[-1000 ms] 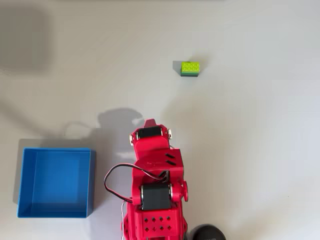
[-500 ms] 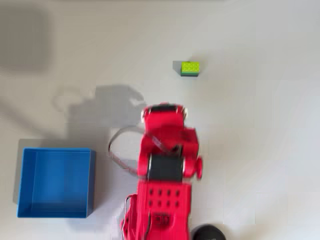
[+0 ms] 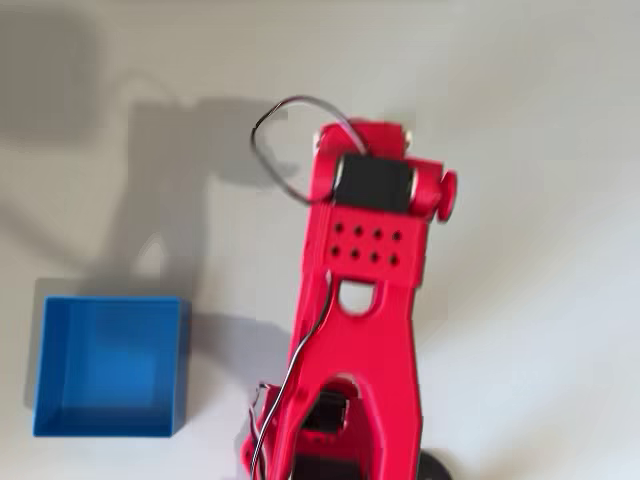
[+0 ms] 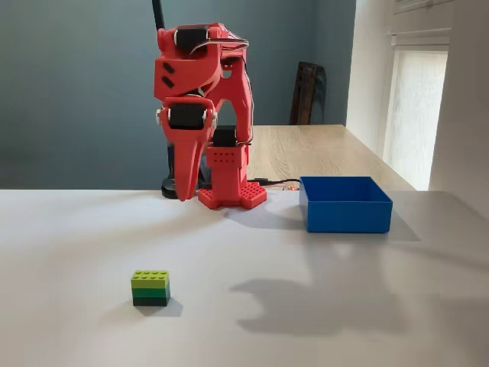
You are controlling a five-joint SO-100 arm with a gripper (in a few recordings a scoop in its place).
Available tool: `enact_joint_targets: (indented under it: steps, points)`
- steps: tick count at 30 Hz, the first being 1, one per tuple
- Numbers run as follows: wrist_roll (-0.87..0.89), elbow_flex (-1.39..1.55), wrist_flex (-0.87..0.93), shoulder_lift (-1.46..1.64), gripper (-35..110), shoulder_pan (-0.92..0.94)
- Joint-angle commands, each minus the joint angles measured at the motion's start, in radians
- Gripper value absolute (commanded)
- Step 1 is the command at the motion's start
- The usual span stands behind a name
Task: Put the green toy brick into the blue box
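The task is sitting at its very beginning, judging from how things are lying. In the fixed view the green toy brick [image 4: 150, 288] is resting flat on the white counter [image 4: 69, 252], studs up, near the front edge of the picture and well apart from everything else; nothing is touching it. The blue box [image 4: 345, 204] is standing empty on the far right of that view, close to the red base of the arm [image 4: 229, 180], and in the overhead view the blue box [image 3: 110, 366] is lying at the lower left with its floor bare. The arm is reaching out and high above the counter, and its end effector [image 4: 183, 191] is pointing down at a slant, hanging in the air well behind the brick and well above the counter. Its fingers are reading as one narrow tapered point with no visible gap between them, but it is open, and it is carrying nothing. In the overhead view the arm's upper body [image 3: 372, 200] is covering the patch of counter beneath it, so the brick cannot be picked out there. By my judgement, every step is waiting to be done: coming down over the brick, gripping it, carrying it across, and releasing it inside the box.
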Motion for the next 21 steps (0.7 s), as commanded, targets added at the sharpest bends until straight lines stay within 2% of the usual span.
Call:
enact_joint_targets:
  steps: [1, 21]
  points:
    - [-0.023, -0.124, 0.008, -0.044, 23, 0.04]
    - [-0.067, -0.373, 0.006, -0.463, 27, 0.153]
